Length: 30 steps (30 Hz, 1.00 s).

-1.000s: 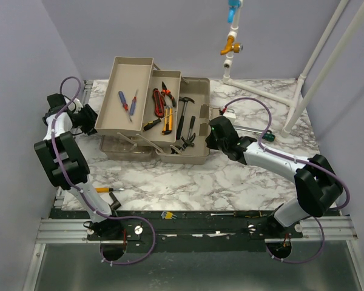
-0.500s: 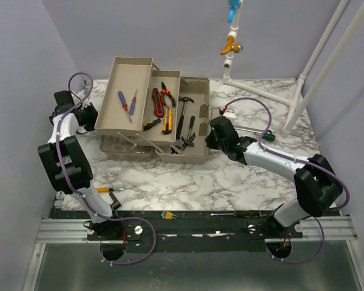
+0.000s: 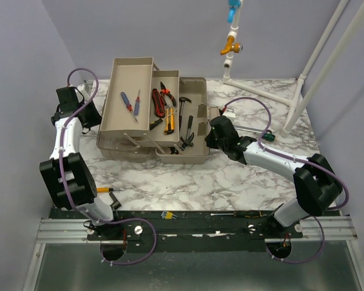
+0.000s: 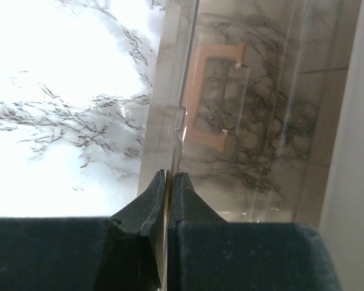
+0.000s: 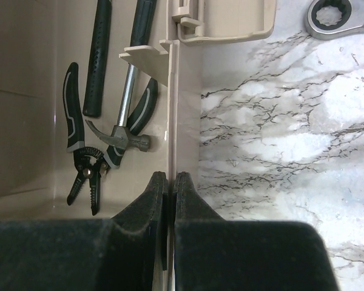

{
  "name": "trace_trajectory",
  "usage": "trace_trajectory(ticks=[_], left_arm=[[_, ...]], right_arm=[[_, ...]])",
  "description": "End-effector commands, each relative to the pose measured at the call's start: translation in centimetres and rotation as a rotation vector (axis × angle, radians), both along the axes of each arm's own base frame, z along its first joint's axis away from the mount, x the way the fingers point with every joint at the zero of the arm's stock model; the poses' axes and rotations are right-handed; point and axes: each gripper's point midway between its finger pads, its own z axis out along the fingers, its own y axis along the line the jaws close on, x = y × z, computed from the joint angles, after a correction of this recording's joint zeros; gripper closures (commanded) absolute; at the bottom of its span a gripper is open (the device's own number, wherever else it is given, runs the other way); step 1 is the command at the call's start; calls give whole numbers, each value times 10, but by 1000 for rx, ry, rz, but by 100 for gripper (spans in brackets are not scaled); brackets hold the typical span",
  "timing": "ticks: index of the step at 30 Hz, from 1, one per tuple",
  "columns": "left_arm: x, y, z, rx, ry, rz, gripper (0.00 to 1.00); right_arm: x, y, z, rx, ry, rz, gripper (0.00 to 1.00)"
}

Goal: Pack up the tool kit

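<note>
The toolbox (image 3: 182, 156) is seen at upper centre on the marble surface (image 3: 230, 179), with two beige trays (image 3: 124, 79) standing open. Its right wall is pinched by the right tool (image 5: 170, 182), whose arm is stretched in from lower right. The translucent lid (image 4: 267, 151) is pinched at its edge by the left tool (image 4: 168, 182). Two hammers (image 5: 122, 138) and two screwdrivers (image 3: 125, 102) are counted. A wrench (image 5: 343, 18) is cut off at upper right.

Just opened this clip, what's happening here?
The toolbox sits open, trays fanned out with tools inside. The left arm has its jaws shut on the edge of the translucent lid; the right arm pinches the box's right wall. An orange-handled screwdriver lies loose on the table, not yet packed.
</note>
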Motion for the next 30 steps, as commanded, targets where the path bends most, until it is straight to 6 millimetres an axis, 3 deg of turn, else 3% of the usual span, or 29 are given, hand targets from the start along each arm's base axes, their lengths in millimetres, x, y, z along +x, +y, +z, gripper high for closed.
trace_trajectory(ticks=[1,9,20,25,30], left_arm=[[9,7,72,136,-169,86,100],[2,-8,121,294,-267,100,100],[-16,-56,175,556,-379,93,100],[-25,-76,195,693,-410,84,100],[-30,-108,209,824,-435,53,100]], right_arm=[[-14,19,-23,33,74,91,99],[-14,25,-22,53,92,99,99],[-12,24,-25,56,114,58,99],[-11,20,-20,56,101,36,93],[-9,19,-11,61,85,27,83]])
